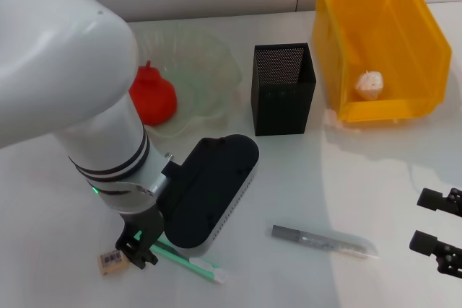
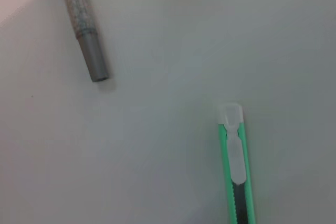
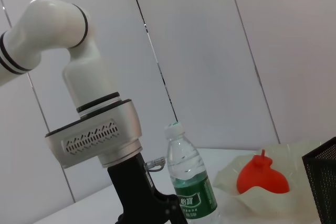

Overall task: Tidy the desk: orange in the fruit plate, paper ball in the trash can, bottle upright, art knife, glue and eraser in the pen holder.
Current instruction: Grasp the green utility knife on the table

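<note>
The orange (image 1: 153,99) lies in the pale-green fruit plate (image 1: 209,70). The paper ball (image 1: 369,84) rests inside the yellow trash can (image 1: 390,5). Between them stands the black mesh pen holder (image 1: 283,91). My left gripper (image 1: 137,247) hangs low at the front left, right beside the tan eraser (image 1: 112,261) and over the left end of the green art knife (image 1: 191,263). The grey glue stick (image 1: 323,242) lies to the right. The bottle (image 3: 190,182) stands upright in the right wrist view; my left arm hides it in the head view. My right gripper (image 1: 433,221) is open at the right edge.
The left wrist view looks down on bare white table with the glue stick (image 2: 86,30) and the art knife (image 2: 236,171). My bulky left arm (image 1: 65,70) covers the table's left side. A white wall runs behind the desk.
</note>
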